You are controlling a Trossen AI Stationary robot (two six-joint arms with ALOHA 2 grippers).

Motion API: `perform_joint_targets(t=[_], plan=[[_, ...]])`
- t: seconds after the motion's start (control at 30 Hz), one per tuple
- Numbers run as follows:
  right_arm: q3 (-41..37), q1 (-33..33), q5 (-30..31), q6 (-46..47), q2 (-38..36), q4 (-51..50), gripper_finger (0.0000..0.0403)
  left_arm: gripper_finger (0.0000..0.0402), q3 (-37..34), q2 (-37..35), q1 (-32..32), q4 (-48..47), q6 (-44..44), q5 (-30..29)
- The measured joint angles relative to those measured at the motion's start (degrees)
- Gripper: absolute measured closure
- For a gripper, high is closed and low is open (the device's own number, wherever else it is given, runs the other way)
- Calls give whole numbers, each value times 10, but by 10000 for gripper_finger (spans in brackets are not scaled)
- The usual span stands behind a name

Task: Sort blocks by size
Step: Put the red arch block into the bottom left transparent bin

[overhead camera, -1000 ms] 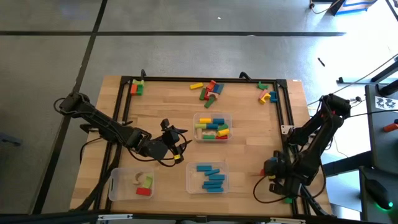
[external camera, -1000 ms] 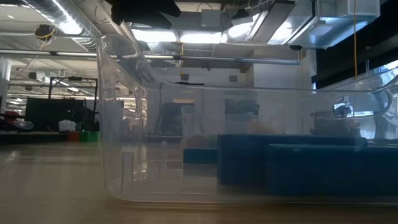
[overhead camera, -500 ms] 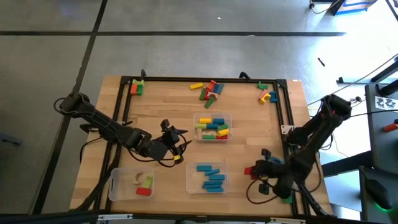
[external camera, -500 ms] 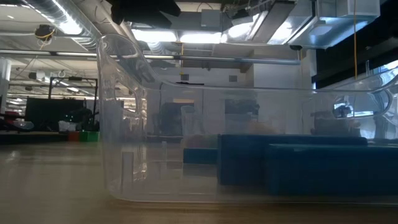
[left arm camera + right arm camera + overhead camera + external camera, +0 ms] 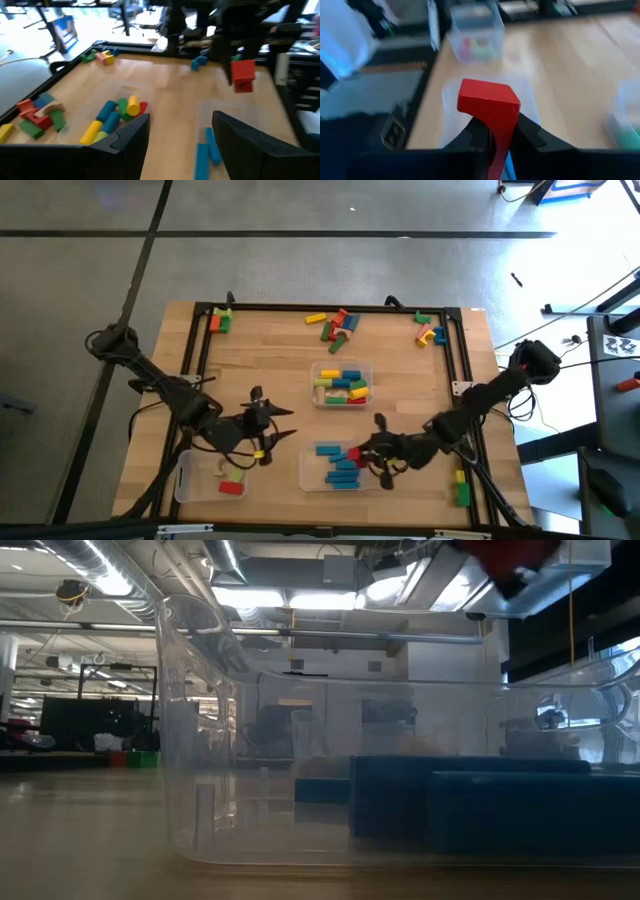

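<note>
My right gripper (image 5: 372, 457) pinches a red block (image 5: 488, 104) above the blue-block tray (image 5: 334, 464) at lower centre of the high view. My left gripper (image 5: 262, 432) hovers with fingers spread and empty, at lower left. Three trays hold sorted blocks, but loose clusters (image 5: 335, 323) remain along the top edge. In the low view, the tray wall fills the frame, with the room beyond showing through.

Bare wood is lying open between the centre tray (image 5: 341, 368) and the front trays; both arms are crowding the front.
</note>
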Motion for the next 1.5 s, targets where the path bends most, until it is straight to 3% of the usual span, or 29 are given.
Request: perform_joint_targets(t=[0.23, 0.9, 1.5], plan=[[18, -51, -52, -67, 76, 165, 353, 192, 0, -35, -32, 3, 0, -30], [416, -118, -98, -159, 426, 163, 352, 192, 0, -62, -36, 25, 4, -46], [703, -153, -109, -170, 647, 183, 352, 192, 0, -75, -9, 107, 92, -61]])
